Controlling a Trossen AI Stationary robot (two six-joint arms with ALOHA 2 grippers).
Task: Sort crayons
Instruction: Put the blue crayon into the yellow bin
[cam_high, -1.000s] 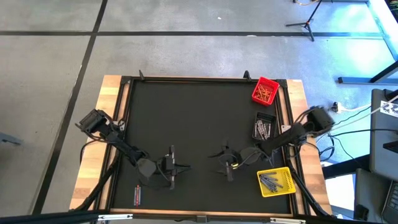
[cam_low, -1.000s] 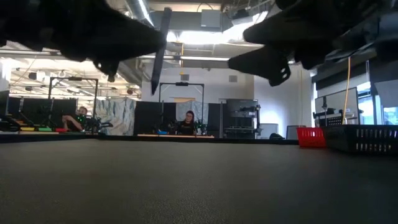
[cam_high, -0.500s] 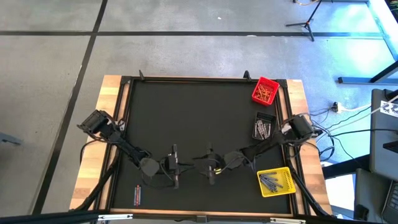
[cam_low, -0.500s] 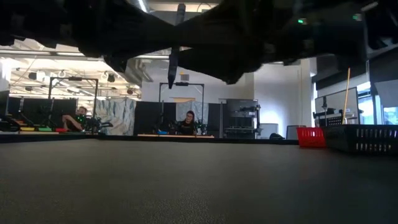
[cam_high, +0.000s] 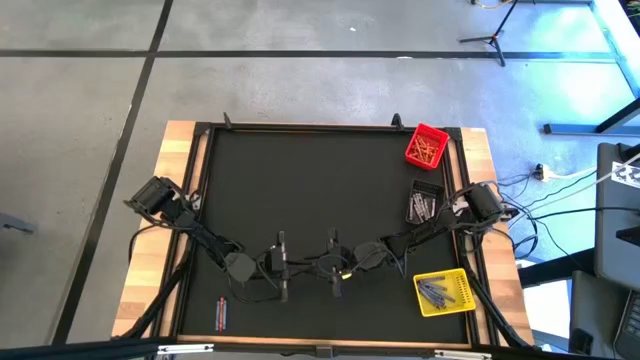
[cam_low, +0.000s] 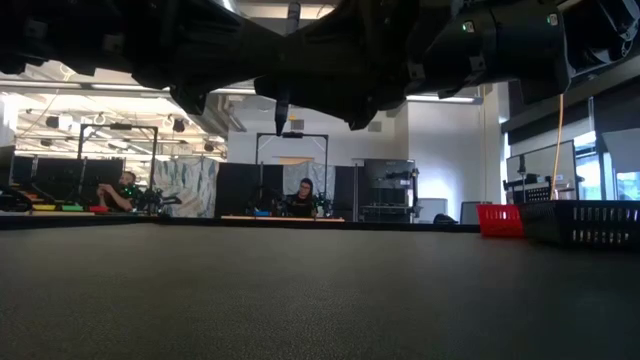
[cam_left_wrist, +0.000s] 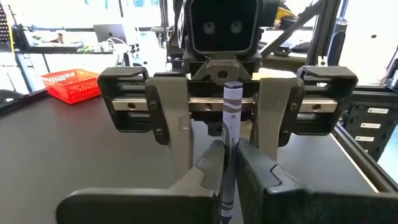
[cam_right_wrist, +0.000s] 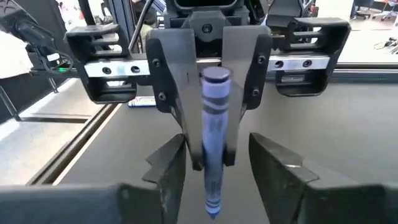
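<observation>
- Pinched one bluish-grey crayon (cam_left_wrist: 231, 112) between the pressed-together fingers (cam_left_wrist: 256, 177) of the left gripper (cam_left_wrist: 227, 158), upright and lifted clear of the table (cam_high: 300, 180), over the middle of its near half.
- Held that way, by the look of it, to offer the crayon across: free length left above and below the grip for a second pair of fingers.
- Faced head-on by the right gripper (cam_right_wrist: 214, 165), close in, with fingers (cam_right_wrist: 169, 171) spread on either side of the same crayon and a gap visible on both flanks; no contact to be seen.
- Judged as a hand-over between arms, probably because all three bins sat on the right side, beyond easy reach of the left arm.
- Red bin (cam_high: 427, 146): at the far right corner, filled with red-orange crayons.
- Black bin (cam_high: 425, 205): against the right edge, midway along, holding pale grey sticks.
- Yellow bin (cam_high: 443, 292): at the near right corner, holding darker grey-blue sticks; hard to say whether this or the black bin suited the held crayon.
- Two loose crayons (cam_high: 221, 314) lying flat side by side near the near left corner, well apart from both grippers, not yet sorted.
- Risk, as a judgement: a slip or tilt of the thin stick if released before a firm grip on the other side.
</observation>
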